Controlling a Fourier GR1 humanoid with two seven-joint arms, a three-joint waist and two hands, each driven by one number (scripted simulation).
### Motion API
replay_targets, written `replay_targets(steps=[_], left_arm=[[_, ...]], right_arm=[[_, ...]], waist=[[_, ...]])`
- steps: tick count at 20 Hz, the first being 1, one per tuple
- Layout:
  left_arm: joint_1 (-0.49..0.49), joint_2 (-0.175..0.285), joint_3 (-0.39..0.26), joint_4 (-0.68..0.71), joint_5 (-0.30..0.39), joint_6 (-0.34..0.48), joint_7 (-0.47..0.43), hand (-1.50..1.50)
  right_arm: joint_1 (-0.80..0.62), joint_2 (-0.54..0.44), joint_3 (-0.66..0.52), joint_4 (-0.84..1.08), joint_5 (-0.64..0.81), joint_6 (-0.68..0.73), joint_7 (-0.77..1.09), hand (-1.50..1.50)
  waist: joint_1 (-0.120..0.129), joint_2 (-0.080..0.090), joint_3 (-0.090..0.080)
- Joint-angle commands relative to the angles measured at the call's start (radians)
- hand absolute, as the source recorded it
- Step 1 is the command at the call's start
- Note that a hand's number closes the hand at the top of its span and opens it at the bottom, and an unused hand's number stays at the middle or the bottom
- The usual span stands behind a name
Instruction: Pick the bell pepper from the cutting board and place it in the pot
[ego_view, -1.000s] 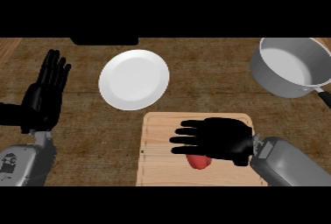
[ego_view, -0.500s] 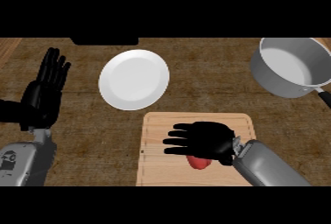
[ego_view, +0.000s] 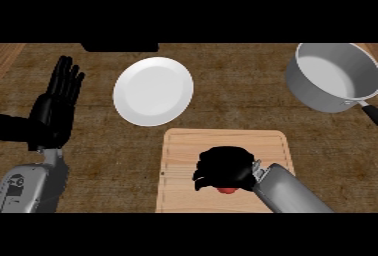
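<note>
A red bell pepper (ego_view: 225, 189) lies on the wooden cutting board (ego_view: 184, 150) at the lower middle; only a small red patch shows. My right hand (ego_view: 225, 167) sits over it with its fingers curled round it, hiding most of it. The grey pot (ego_view: 334, 77) stands at the upper right, its dark handle pointing to the right edge. At the left edge my left hand (ego_view: 53, 107) rests open with its fingers pointing up, far from the board.
A white plate (ego_view: 153, 91) lies on the brown counter, above and left of the board. A dark object (ego_view: 119, 47) sits at the counter's far edge, above the plate.
My right hand has slid left and toward me over the board, and its spread fingers have curled down round the pepper. The left hand has stayed still.
</note>
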Motion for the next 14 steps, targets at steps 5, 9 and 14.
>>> replay_targets(steps=[5,9,14], left_arm=[[0.077,-0.004,0.016,-0.045,0.017,-0.042,-0.023,0.00],[0.030,0.007,0.031,-0.055,0.006,-0.021,0.023,0.00],[-0.072,0.016,0.049,0.024,0.007,-0.022,0.047,0.00]], right_arm=[[0.050,0.055,0.049,0.032,0.064,-0.096,-0.092,1.50],[0.118,0.049,0.044,0.027,0.112,-0.178,-0.076,1.50],[0.114,0.007,-0.053,-0.114,0.096,-0.204,-0.102,1.50]], waist=[[0.003,0.005,0.005],[-0.002,0.005,0.005],[-0.009,0.005,0.005]])
